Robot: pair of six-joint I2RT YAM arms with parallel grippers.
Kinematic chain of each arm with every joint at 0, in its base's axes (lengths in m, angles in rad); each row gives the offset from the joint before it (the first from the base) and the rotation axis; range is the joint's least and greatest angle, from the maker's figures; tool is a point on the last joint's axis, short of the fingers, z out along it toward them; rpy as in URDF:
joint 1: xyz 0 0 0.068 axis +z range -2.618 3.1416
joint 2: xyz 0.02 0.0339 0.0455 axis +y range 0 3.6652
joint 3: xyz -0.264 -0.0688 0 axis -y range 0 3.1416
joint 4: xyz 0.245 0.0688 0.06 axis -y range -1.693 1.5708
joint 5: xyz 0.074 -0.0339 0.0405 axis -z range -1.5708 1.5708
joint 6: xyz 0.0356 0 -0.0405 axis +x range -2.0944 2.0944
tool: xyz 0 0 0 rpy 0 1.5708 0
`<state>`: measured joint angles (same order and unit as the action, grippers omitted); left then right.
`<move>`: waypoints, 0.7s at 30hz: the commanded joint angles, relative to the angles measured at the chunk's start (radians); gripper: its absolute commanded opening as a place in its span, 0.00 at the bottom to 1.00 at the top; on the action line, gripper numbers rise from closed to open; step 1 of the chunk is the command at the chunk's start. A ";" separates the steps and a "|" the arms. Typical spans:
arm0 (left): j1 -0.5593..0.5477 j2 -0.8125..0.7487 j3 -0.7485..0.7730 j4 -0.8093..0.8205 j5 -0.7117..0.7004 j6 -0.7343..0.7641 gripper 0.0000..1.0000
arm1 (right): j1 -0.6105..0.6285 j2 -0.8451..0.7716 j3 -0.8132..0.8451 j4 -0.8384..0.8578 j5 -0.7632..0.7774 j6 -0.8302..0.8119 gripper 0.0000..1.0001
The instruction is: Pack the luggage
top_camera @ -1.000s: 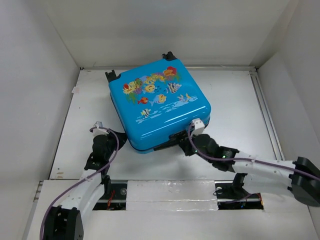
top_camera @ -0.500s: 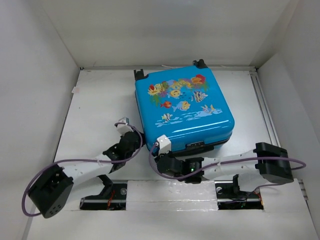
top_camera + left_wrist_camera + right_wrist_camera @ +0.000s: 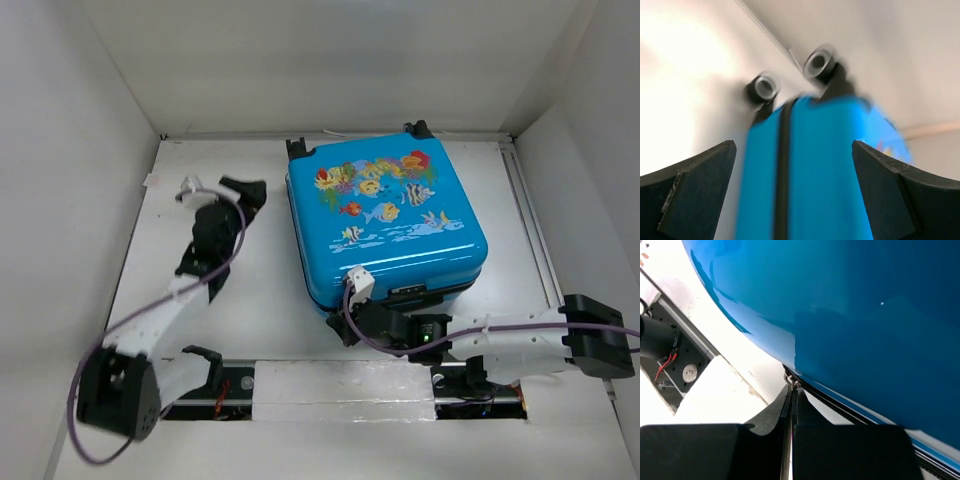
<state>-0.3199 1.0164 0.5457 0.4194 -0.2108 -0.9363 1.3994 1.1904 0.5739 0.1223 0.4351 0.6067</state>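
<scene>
One luggage (image 3: 385, 215) lies closed toward the table's (image 3: 260, 290) far right corner, two wheels (image 3: 296, 148) rearward. I see my left gripper (image 3: 794, 145) gaping wide, empty, and my right gripper (image 3: 791, 390) with jaws pressed together at its near seam.

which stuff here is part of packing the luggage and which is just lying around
Job: luggage, lying flat; left gripper, open beside it; right gripper, shut at its near seam.
Lying about: white scrap, left edge of table; tape strip by the arm bases.

Two white arms with black joints.
The left arm (image 3: 165, 310) and right arm (image 3: 520, 340) each carry a purple cable (image 3: 238, 232); the left gripper (image 3: 794, 145) has broad black fingers (image 3: 695, 185).
</scene>
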 commanded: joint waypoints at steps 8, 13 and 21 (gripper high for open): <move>0.128 0.813 0.782 0.032 0.586 -0.027 1.00 | 0.003 -0.012 0.001 0.036 -0.159 0.036 0.00; 0.137 0.919 0.856 0.085 0.657 -0.102 1.00 | 0.003 -0.003 0.001 0.036 -0.170 0.045 0.00; 0.117 1.008 0.892 0.271 0.752 -0.260 1.00 | 0.003 0.006 -0.012 0.036 -0.170 0.070 0.00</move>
<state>-0.1902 2.0052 1.3975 0.5510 0.4713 -1.1053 1.3888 1.1851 0.5655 0.1272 0.4053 0.5999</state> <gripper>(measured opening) 0.997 0.021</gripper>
